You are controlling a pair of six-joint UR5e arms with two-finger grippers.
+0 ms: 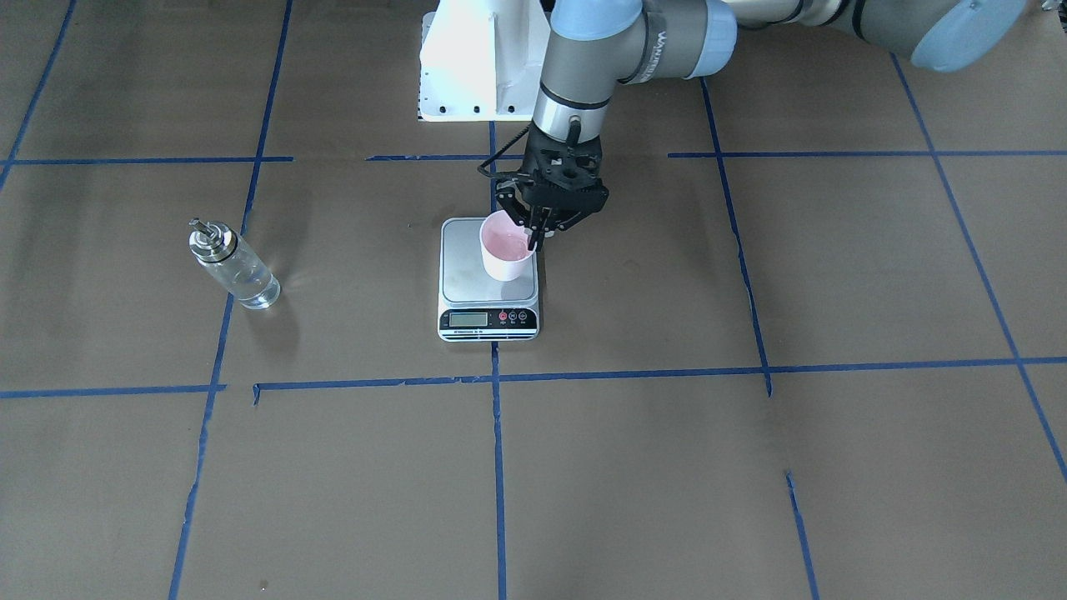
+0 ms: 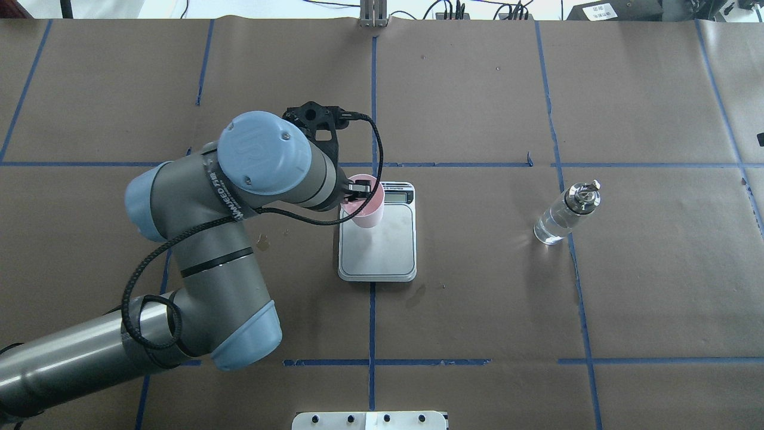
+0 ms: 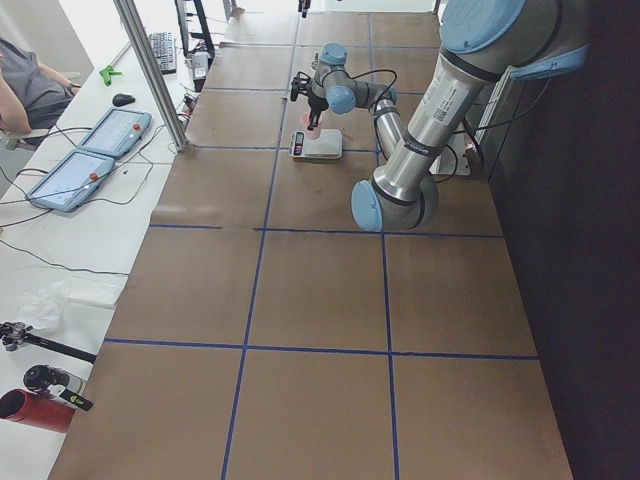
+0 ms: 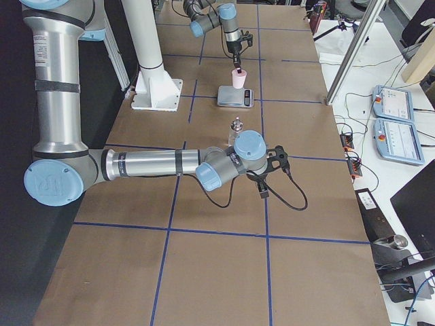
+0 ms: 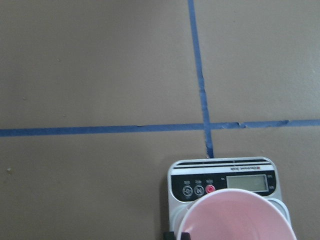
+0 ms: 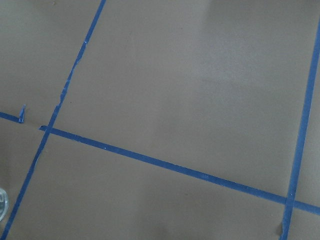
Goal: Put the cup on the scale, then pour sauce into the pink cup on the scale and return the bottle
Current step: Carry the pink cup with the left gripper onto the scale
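Observation:
The pink cup (image 1: 506, 250) is held just above the steel platform of the white scale (image 1: 488, 321) at the table's middle. My left gripper (image 1: 534, 236) comes down from above and is shut on the cup's rim, one finger inside and one outside. In the left wrist view the cup (image 5: 235, 220) fills the bottom edge above the scale's display (image 5: 220, 182). The clear glass bottle (image 2: 564, 214) with its silver spout stands alone on the robot's right side, its clear liquid barely visible. My right gripper (image 4: 263, 190) shows only in the exterior right view, so I cannot tell whether it is open.
The table is brown paper with blue tape lines (image 1: 497, 467). The robot's white base (image 1: 475, 67) stands behind the scale. My right arm (image 4: 149, 165) stretches low over the table, near the bottle (image 4: 237, 130). Tablets and cables lie on side benches (image 3: 85, 170).

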